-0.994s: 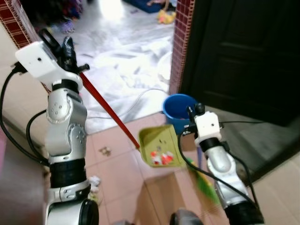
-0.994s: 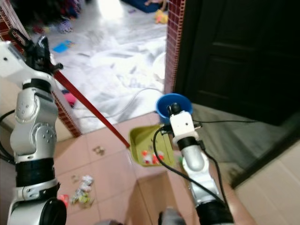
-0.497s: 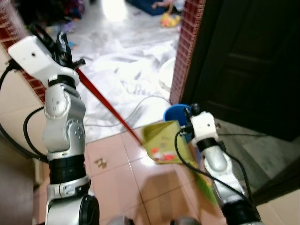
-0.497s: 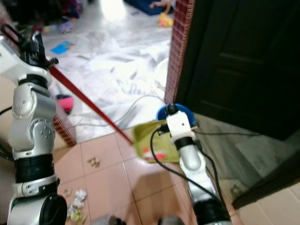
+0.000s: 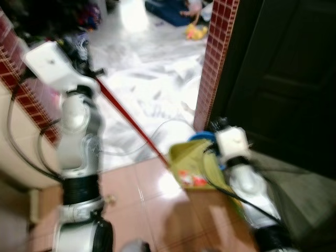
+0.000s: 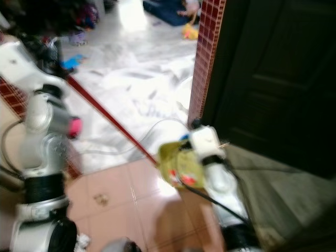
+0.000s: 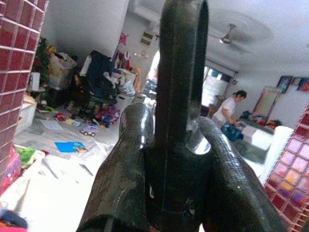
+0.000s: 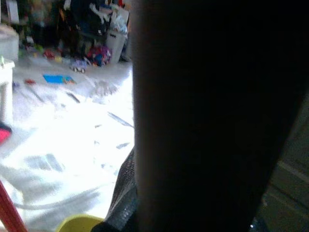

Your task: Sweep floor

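My left gripper [image 5: 84,48] is raised at the left and shut on the top of a long red handle [image 5: 131,123]. The handle slopes down to a yellow-green dustpan [image 5: 191,163] that hangs tilted above the pink tiles with red and white litter [image 5: 193,180] in it. My right gripper [image 5: 218,126] is just behind the pan, beside the brick pillar, shut on the broom. A dark shaft [image 8: 207,121] blocks most of the right wrist view. The blue bucket [image 5: 201,137] peeks out behind the pan. Both eye views are blurred.
A red-tiled pillar [image 5: 218,52] and a dark door [image 5: 283,79] stand to the right. A tall red-tiled pillar stands at the left. A white cable [image 5: 157,128] lies on the marble floor. Scraps [image 6: 97,198] lie on the pink tiles, and toys [image 5: 193,31] lie far back.
The whole picture has shifted and blurred, so the camera has moved. The dustpan, still held by its handle, now hangs in front of the blue bucket and covers most of it.
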You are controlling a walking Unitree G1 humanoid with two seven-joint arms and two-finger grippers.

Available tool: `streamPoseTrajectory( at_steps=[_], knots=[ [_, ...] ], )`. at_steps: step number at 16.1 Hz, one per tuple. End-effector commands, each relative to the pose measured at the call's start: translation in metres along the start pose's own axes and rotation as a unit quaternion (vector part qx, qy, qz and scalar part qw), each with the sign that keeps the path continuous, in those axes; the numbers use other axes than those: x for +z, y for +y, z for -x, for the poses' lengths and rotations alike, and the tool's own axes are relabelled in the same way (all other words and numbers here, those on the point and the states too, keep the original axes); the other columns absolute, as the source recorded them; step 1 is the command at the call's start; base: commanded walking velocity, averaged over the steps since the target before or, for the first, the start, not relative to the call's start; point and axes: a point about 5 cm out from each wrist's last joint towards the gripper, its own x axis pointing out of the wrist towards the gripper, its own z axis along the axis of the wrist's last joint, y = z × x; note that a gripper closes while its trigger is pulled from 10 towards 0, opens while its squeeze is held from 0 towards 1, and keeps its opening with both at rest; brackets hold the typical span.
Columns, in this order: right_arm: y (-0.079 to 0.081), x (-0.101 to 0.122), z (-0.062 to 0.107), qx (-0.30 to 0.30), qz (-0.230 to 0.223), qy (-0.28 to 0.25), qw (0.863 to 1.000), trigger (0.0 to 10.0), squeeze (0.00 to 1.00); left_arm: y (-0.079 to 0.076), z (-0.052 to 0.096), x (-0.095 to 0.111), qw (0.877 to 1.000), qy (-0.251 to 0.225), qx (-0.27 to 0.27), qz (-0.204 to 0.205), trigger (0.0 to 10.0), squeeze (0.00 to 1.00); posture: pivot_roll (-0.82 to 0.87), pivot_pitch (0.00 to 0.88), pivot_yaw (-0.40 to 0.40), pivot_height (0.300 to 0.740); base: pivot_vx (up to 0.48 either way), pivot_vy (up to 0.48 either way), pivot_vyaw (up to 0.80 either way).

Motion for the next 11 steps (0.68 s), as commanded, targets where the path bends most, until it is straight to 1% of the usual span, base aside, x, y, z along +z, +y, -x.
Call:
streamPoseTrajectory(
  at_steps=[1,9,11],
  knots=[
    [-0.0075,0.0068,-0.0026,-0.008,0.008,-0.02,1.0,10.0,0.0,-0.0119,-0.0008,0.0135,0.999,-0.031,-0.019,0.009,10.0,0.0,-0.06,0.0,0.062,0.74,0.469,0.0,0.0],
    [-0.0049,0.0064,-0.0033,-0.004,0.009,-0.021,1.0,10.0,0.0,-0.0114,0.0,0.0122,0.999,-0.029,-0.018,0.004,10.0,0.0,-0.05,0.0,0.059,0.74,0.467,0.0,0.0],
    [-0.0049,0.006,-0.0033,-0.003,0.009,-0.021,1.0,10.0,0.0,-0.0155,0.0035,0.0063,0.999,-0.02,-0.03,-0.005,10.0,0.0,-0.05,0.0,0.057,0.74,0.0,0.0,0.0]
  ],
)
